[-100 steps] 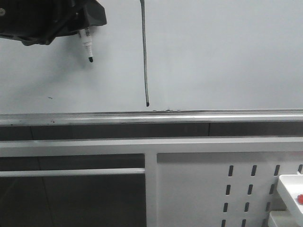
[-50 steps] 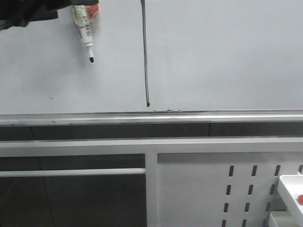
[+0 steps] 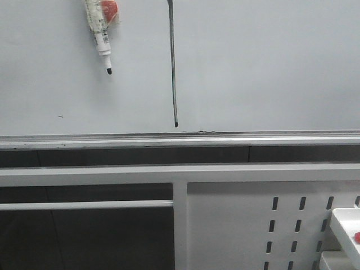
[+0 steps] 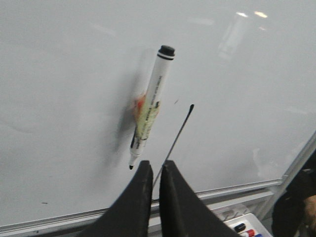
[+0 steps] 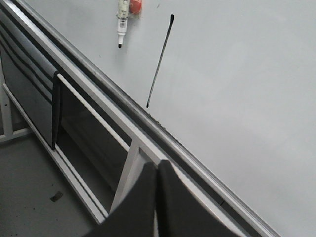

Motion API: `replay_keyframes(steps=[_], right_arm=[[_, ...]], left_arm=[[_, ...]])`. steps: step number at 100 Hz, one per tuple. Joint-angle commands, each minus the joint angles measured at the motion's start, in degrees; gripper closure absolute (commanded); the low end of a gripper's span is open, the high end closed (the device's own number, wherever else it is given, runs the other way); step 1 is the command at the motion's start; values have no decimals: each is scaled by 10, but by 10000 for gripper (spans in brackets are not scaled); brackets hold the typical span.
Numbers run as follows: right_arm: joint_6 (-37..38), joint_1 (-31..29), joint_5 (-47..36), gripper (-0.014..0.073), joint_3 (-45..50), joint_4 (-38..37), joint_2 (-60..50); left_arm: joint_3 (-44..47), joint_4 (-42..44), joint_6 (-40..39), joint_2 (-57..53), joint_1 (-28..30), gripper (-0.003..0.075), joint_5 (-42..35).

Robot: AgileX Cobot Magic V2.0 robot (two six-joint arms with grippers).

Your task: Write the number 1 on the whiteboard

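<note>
The whiteboard fills the upper front view, pale and glossy, with a silver rail along its near edge. The number 1 is a long thin black line ending just short of the rail. A capless white marker with a red patch lies on the board left of the line, tip toward the rail. My left gripper is drawn back away from the marker, out of the front view, fingers a thin slit apart, holding nothing. My right gripper is shut and empty over the frame below the rail, far from the line.
A tiny black dash marks the board at the left. Below the rail are white frame bars and a white panel with dark slots. A white tray holds something red at the lower right.
My left gripper let go of the marker and drew back out of the front view toward the upper left. The marker stays lying on the board. The line is unchanged.
</note>
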Motion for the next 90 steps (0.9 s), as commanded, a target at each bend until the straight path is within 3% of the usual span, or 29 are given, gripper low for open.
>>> replay_keyframes(steps=[1, 77, 90], right_arm=[[0, -4, -43, 642, -15, -18, 5], [0, -4, -43, 643, -15, -18, 5], [0, -4, -43, 643, -15, -18, 5]], left_arm=[[-14, 23, 3, -31, -5, 740, 1], [-14, 23, 3, -58, -5, 740, 26], [0, 48, 15, -59, -4, 740, -33]])
